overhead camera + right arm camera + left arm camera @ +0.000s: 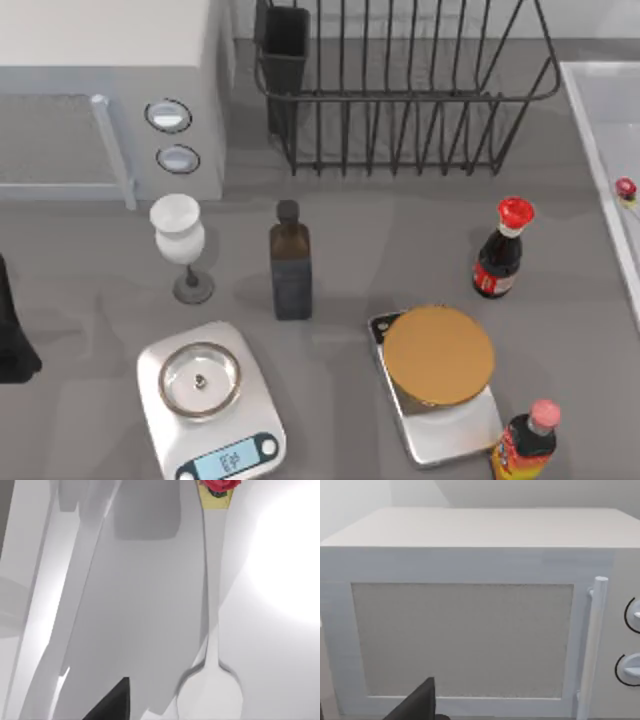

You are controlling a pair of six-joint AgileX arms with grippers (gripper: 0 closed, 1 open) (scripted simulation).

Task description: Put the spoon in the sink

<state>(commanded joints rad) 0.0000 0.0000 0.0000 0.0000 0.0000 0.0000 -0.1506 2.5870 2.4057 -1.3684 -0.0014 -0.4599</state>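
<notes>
The spoon (pixel 626 189) shows as a small red and yellow spot inside the sink (pixel 590 110), at the table's far right edge. In the right wrist view the spoon (pixel 213 630) lies on the pale sink floor (pixel 280 580), its red and yellow end far from the camera and its pale bowl close to it. A dark part of my right gripper (pixel 111 705) hangs over the sink, beside the spoon's bowl and apart from it. My left arm (pixel 14 335) is parked at the table's left edge, facing the microwave (pixel 465 635).
A black wire dish rack (pixel 400 90) stands at the back, the white microwave (pixel 110 90) at the back left. On the table stand a white goblet (pixel 180 240), a dark bottle (pixel 290 265), two kitchen scales (pixel 210 400) (pixel 438 380) and two sauce bottles (pixel 500 250) (pixel 525 445).
</notes>
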